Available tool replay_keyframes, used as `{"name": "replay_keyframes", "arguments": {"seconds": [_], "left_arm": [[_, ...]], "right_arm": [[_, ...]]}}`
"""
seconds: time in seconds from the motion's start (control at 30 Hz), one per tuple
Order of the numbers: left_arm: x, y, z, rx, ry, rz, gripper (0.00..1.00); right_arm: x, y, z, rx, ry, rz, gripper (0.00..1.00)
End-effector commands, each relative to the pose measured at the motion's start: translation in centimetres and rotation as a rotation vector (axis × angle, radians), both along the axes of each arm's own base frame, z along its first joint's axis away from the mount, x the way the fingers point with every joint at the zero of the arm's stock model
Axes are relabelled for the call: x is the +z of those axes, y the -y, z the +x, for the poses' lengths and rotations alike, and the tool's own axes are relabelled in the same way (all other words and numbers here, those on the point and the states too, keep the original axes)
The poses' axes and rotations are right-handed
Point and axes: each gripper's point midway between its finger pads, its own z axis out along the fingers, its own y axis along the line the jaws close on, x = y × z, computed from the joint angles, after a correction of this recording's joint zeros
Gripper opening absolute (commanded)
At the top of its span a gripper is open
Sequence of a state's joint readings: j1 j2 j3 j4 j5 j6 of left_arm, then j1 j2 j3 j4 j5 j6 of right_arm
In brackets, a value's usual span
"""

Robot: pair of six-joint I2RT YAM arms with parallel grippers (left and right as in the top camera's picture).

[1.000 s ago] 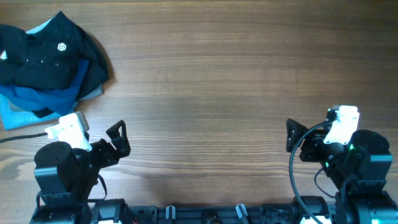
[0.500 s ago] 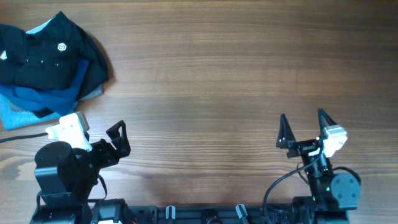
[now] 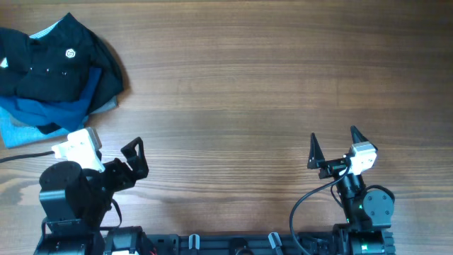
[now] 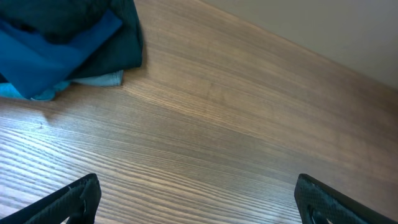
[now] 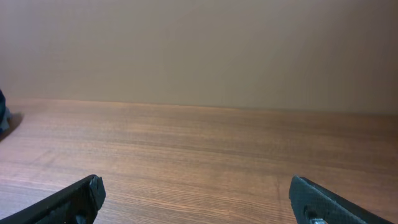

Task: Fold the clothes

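The black garment (image 3: pixel 60 60) with a small round white logo lies crumpled at the table's far left corner, on top of other cloth. Its dark edge shows at the top left of the left wrist view (image 4: pixel 118 43). My left gripper (image 3: pixel 134 157) is open and empty near the front left, below the pile. In its own view the fingers (image 4: pixel 199 199) stand wide apart over bare wood. My right gripper (image 3: pixel 333 145) is open and empty at the front right, far from the garment, its fingers (image 5: pixel 199 199) spread over bare wood.
A bright blue garment (image 3: pixel 53 110) and a light blue cloth (image 3: pixel 18 133) lie under the black one; both show in the left wrist view (image 4: pixel 50 56). A black cable (image 3: pixel 25 157) runs along the left edge. The wooden table (image 3: pixel 248 85) spreads to the right.
The right arm has swung left and turned so its open fingers now point up the table. The left arm and the pile of clothes have not moved.
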State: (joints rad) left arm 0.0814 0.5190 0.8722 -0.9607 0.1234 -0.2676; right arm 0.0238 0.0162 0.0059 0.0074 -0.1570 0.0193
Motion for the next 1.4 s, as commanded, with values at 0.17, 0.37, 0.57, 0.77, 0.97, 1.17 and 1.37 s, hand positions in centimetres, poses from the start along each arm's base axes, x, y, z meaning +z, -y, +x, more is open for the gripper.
{"name": "replay_keyframes", "arguments": {"seconds": [0.17, 0.37, 0.57, 0.77, 0.97, 1.17, 1.37], "left_arm": [[-0.4, -0.2, 0.0, 0.012, -0.007, 0.0, 1.0], [-0.4, -0.2, 0.0, 0.012, -0.007, 0.001, 1.0], [-0.4, -0.2, 0.0, 0.012, -0.007, 0.001, 1.0], [-0.3, -0.2, -0.1, 0.012, -0.003, 0.001, 1.0], [-1.3, 0.6, -0.8, -0.033, -0.001, 0.027, 1.0], [-4.9, 1.1, 0.5, -0.054, 0.191, 0.038, 1.0], [-6.5, 1.4, 2.7, -0.059, 0.448, 0.037, 1.0]], "right_arm": [[0.3, -0.5, -0.1, 0.029, 0.015, -0.016, 1.0], [0.3, -0.5, -0.1, 0.029, 0.015, -0.016, 1.0], [0.3, -0.5, -0.1, 0.029, 0.015, -0.016, 1.0], [0.3, -0.5, -0.1, 0.029, 0.015, -0.016, 1.0], [0.3, -0.5, -0.1, 0.029, 0.015, -0.016, 1.0], [0.3, -0.5, -0.1, 0.029, 0.015, -0.016, 1.0], [0.3, -0.5, -0.1, 0.029, 0.015, -0.016, 1.0]]}}
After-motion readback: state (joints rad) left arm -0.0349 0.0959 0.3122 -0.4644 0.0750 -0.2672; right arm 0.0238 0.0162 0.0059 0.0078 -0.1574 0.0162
